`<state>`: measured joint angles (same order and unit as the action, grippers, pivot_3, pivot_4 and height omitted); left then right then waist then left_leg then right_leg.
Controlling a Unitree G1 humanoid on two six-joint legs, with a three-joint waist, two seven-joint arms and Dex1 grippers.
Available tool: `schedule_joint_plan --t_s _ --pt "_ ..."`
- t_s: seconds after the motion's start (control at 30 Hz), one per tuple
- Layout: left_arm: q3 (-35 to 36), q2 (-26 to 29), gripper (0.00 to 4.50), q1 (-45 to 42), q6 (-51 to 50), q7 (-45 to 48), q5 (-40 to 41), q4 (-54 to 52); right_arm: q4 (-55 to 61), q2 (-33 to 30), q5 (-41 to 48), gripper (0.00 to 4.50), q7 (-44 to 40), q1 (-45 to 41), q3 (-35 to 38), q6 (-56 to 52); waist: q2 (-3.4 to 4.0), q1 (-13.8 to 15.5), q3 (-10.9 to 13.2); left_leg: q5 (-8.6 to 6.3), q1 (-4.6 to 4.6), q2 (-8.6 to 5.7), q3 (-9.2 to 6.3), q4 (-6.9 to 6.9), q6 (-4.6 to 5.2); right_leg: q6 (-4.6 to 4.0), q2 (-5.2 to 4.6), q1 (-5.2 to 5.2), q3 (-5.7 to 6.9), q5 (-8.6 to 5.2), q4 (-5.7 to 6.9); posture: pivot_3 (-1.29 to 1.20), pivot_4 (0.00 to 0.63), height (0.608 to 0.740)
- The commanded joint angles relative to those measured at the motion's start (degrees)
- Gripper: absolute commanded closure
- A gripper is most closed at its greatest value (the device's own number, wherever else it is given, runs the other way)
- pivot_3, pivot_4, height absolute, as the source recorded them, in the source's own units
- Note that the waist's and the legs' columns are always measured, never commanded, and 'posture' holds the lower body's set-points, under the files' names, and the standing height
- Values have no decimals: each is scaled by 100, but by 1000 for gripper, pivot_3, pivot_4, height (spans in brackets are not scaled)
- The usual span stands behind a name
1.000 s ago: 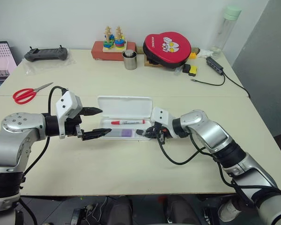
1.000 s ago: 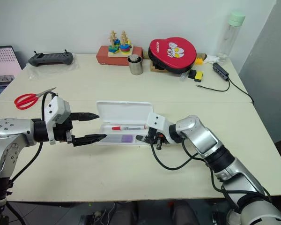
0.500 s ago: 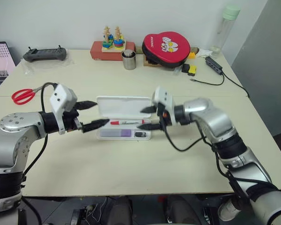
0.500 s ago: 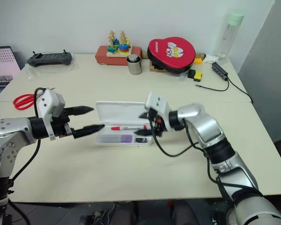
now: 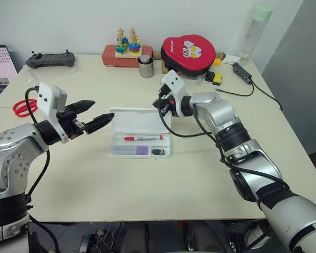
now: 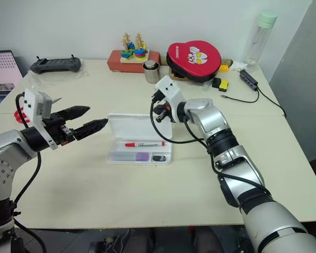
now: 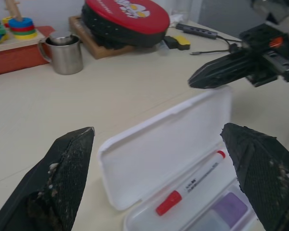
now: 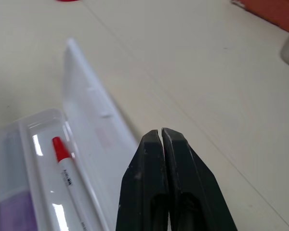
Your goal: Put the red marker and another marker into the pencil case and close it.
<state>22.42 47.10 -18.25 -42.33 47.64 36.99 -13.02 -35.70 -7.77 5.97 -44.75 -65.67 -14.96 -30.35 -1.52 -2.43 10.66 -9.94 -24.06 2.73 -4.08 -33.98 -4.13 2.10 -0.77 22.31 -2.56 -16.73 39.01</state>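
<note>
1. Since a second ago, we are seeing the right gripper (image 5: 159, 105) risen from the near right end of the pencil case (image 5: 140, 138) to a spot behind the far right corner of its raised lid; its fingers, parted half a second ago, are now pressed together on nothing.
2. We are also noting the left gripper (image 5: 92, 115) lifted slightly and swung away to the left of the case, with its fingers spread wide and nothing between them.
3. We are finding the pencil case lying open at the table's (image 5: 147, 184) middle, lid tilted up at the far side.
4. We are seeing the red marker (image 5: 142, 138) lying lengthwise in the tray's far half, red cap toward the left.
5. We are seeing the lavender highlighter (image 5: 137, 151) lying in the near half, parallel to the red marker, with a small black block (image 5: 157, 152) just beside its right end.
6. We are recording, well apart from the case, red scissors (image 5: 19, 108) at the left edge, and at the far side a steel cup (image 5: 145, 67), a red round pad (image 5: 188, 50) and a clear bottle (image 5: 253, 32).
</note>
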Motion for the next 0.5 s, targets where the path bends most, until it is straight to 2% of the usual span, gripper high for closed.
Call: schedule_joint_plan --t_s 0.03,0.17,0.23,0.4,0.5 --pt "389 267 0 277 51 471 368 -308 878 -114 -35 4473 -690 446 -455 -78 0 -10 0 0 1 0 0 2 0 -1 0 0 0 -1 0 0 150 740" --pt "382 355 0 384 110 596 449 -330 1652 -304 -98 4473 -1087 971 -879 -238 1 7 1 0 3 0 -2 0 0 -1 0 -2 3 -2 0 0 150 740" --pt "365 379 0 386 147 622 444 -312 1862 -305 -142 4473 -980 1110 -898 -200 2 5 1 0 3 0 -2 -5 0 0 1 -2 3 -2 1 0 150 740" --pt "299 390 0 336 184 650 430 -246 2395 -151 530 4473 -856 726 -69 -678 2 0 1 2 13 3 -2 -9 -1 4 3 -5 0 -1 4 0 150 740" --pt "246 387 0 290 237 655 369 -177 1826 -74 409 4473 -239 205 327 -657 2 0 1 2 13 5 -2 -9 -1 3 5 -4 0 -1 5 0 150 740"
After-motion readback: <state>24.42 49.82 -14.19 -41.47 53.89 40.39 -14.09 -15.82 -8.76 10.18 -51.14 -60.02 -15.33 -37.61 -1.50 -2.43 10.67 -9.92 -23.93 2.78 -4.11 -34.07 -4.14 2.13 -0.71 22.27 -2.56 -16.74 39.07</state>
